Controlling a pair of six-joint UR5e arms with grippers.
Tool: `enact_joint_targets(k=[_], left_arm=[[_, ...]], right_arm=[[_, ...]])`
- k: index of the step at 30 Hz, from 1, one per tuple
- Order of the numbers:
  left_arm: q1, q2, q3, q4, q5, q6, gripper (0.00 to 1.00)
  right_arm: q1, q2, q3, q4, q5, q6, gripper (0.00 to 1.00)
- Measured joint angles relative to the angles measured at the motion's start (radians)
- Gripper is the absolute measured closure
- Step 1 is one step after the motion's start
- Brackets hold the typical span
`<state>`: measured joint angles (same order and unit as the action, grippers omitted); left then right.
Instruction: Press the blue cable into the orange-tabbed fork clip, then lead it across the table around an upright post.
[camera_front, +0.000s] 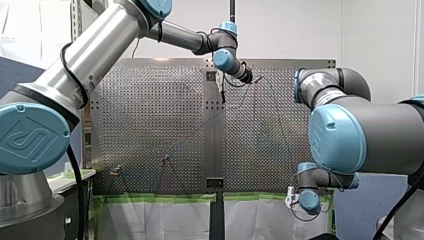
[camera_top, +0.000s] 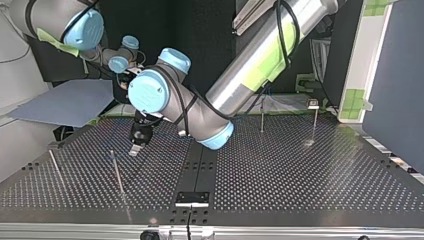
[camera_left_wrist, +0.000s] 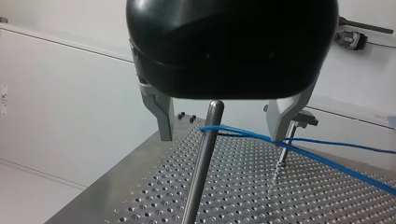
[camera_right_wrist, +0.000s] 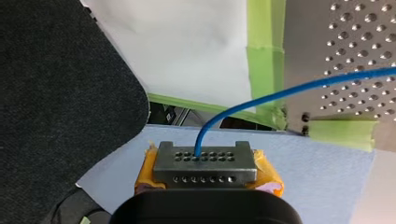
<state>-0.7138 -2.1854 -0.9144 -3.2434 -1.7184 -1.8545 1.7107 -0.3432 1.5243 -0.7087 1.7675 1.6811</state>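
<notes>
- Two arms in the front view: my left arm (camera_front: 100, 45) is stretched far over the perforated table (camera_front: 150, 110), my right arm (camera_front: 345, 135) is folded low at the near edge.
- Top view: my left gripper (camera_top: 136, 145) points nearly level across the table.
- Left wrist view: fingers spread, blue cable (camera_left_wrist: 299, 148) touching the upright post (camera_left_wrist: 201, 163) between them.
- Right wrist view: my right gripper (camera_right_wrist: 204, 164) pinches the cable.

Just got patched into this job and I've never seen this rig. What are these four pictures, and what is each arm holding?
Two robot arms work at a metal table full of holes. One picture looks from behind the arms, one faces them from across the table, and two come from cameras on the wrists. My left gripper holds nothing: open, it straddles an upright post where the blue cable bends. My right gripper is shut on that cable.
</notes>
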Motion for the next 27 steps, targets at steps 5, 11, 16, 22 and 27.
enact_joint_targets(k=[5,11,16,22,27], left_arm=[[0.000,0.000,0.000,0.000,0.001,-0.001,0.02],[0.000,0.000,-0.001,0.000,0.001,-0.002,0.02],[0.001,0.000,0.000,0.000,0.001,-0.002,0.02],[0.001,0.000,0.000,0.000,0.001,-0.002,0.02],[0.001,0.000,0.000,-0.001,0.002,-0.002,0.02]], right_arm=[[-0.005,0.017,0.000,-0.020,-0.001,0.029,1.00],[-0.010,0.030,-0.002,-0.031,-0.002,0.045,1.00],[-0.014,0.044,-0.003,-0.040,-0.001,0.054,1.00],[-0.018,0.079,-0.016,-0.043,0.005,0.063,1.00],[-0.020,0.088,-0.025,-0.042,0.023,0.066,1.00]])
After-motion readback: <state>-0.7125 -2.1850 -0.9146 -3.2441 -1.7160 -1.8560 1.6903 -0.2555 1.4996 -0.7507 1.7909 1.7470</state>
